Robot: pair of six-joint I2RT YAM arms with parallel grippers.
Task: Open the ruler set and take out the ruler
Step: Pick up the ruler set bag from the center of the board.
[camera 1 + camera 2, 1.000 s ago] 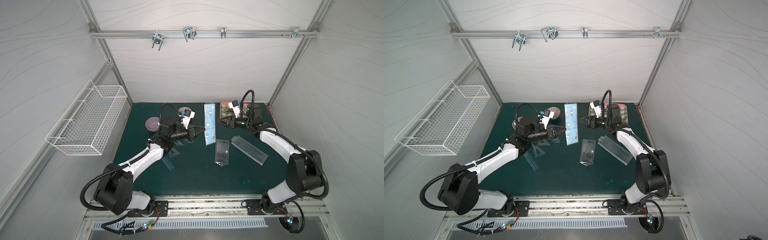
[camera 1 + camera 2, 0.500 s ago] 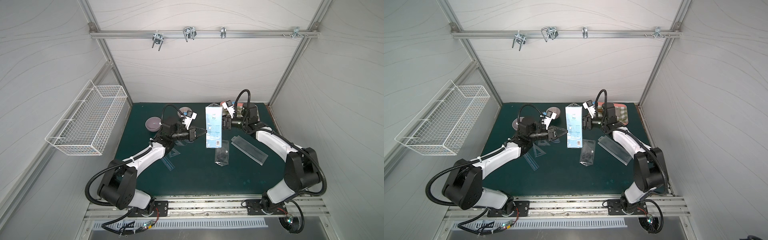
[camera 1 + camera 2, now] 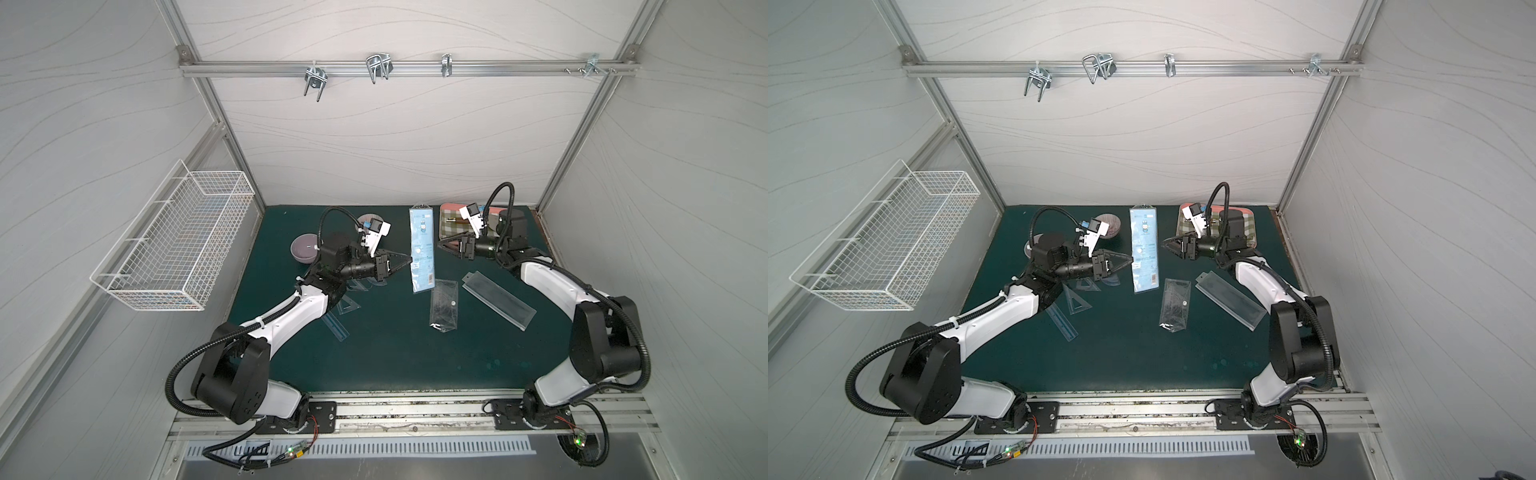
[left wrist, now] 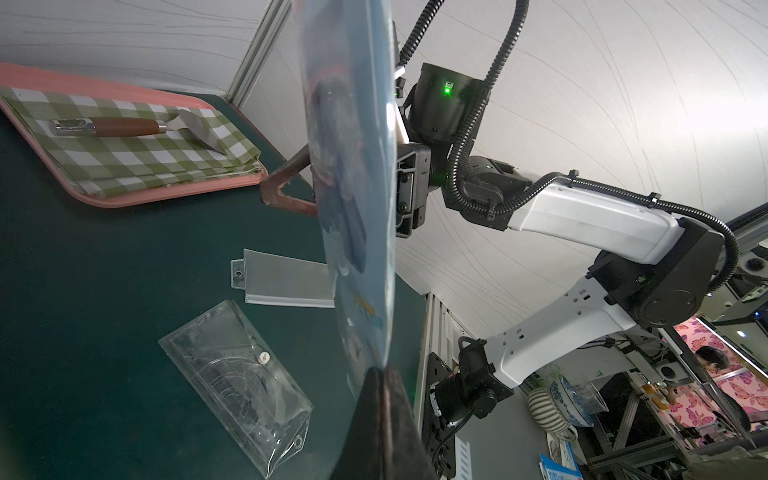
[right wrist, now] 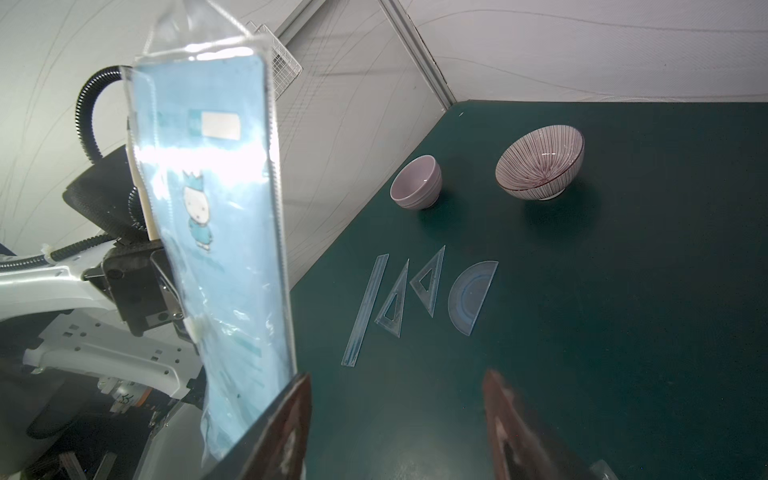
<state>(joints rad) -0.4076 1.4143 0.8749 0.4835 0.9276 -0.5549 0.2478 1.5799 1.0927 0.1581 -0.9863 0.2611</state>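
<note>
Dark green matting covers the table (image 3: 374,353) inside a white-panelled enclosure. The ruler set (image 3: 422,249), a blue packet in a clear sleeve, stands upright at the middle of the far half, hang tab uppermost. The left gripper (image 3: 407,261) holds it from the left, fingers pinched on its left edge. Whether its lower end clears the mat cannot be told. The right gripper (image 3: 442,245) sits just beside the packet's right edge. Both top views show its fingers side-on, but the right wrist view shows them (image 5: 291,415) spread wide with nothing between them; contact with the packet cannot be confirmed. That view also shows the packet's printed cartoon face, whereas the left wrist view presents the packet (image 4: 353,187) nearly edge-on. Near and right of it lie a clear pouch (image 3: 444,305) of rulers and a flat clear sleeve (image 3: 498,300). Left of the packet, a loose straight ruler (image 5: 365,309), two set squares (image 5: 395,303) and a protractor (image 5: 473,297) lie in full sight of the right wrist view; the left arm partly covers them in both top views. Beyond these stand a lilac bowl (image 5: 417,187) and a striped bowl (image 5: 540,164). At far right a pink tray (image 4: 124,201) carries a green checked cloth (image 4: 124,162) and a wooden-handled spatula (image 4: 137,126), plain only in the left wrist view. A wire basket (image 3: 174,249) hangs on the left wall.
</note>
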